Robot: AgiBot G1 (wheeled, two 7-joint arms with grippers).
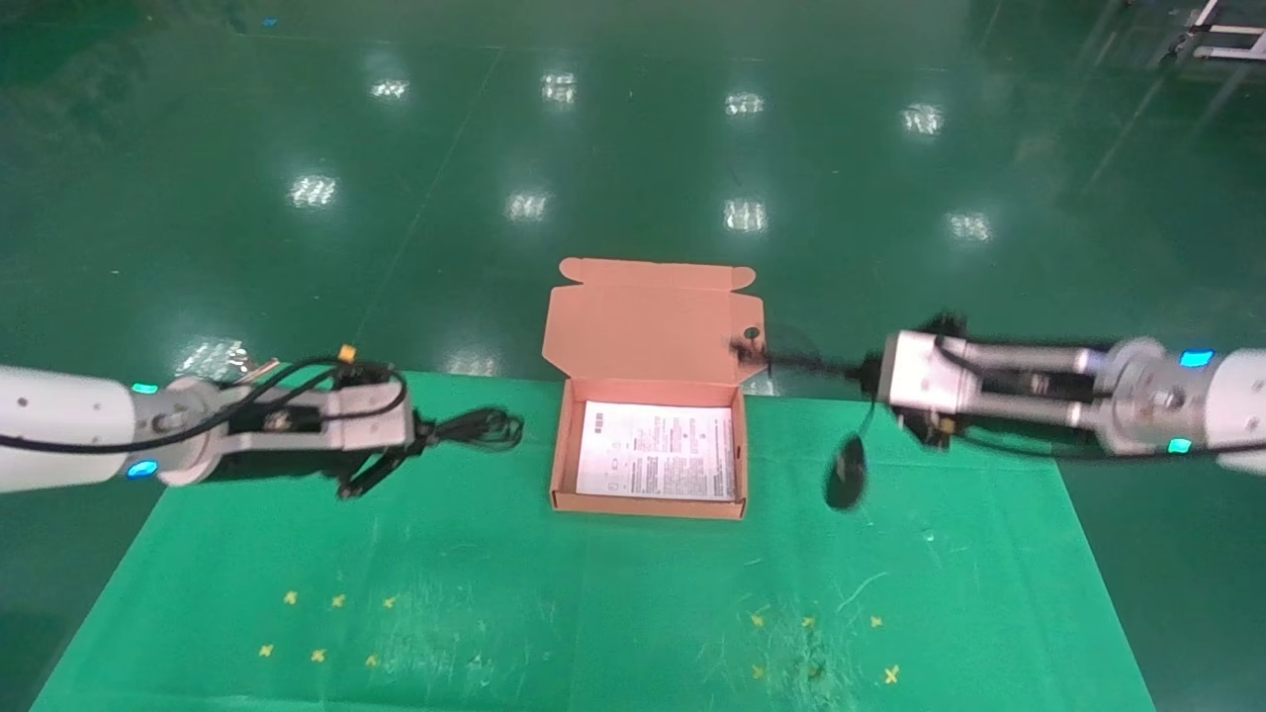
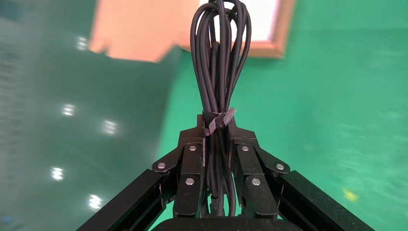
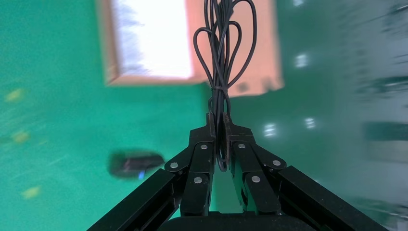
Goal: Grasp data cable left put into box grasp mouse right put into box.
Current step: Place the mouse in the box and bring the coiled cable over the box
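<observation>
Left gripper point(image 2: 215, 144): we hold the data cable point(image 2: 219, 62) clamped just below its tie, loops pointing toward the box point(image 1: 648, 506), lifted left of it.
Right gripper point(image 3: 220, 130): we pinch the mouse's cord point(image 3: 222, 57), not its body; the mouse point(image 1: 847, 473) dangles below, right of the box.
Risk, mouse: it may swing and miss the box, or the thin cord may slip out.
Risk, cable: loops may snag the box wall.
Risk, arms: both converge over the desk point(image 1: 593, 613) and may collide.

honestly nothing's readable here, the sheet point(image 1: 657, 450) lying in the box point(image 1: 562, 465) has printed lines on it but way too tiny to make out
</observation>
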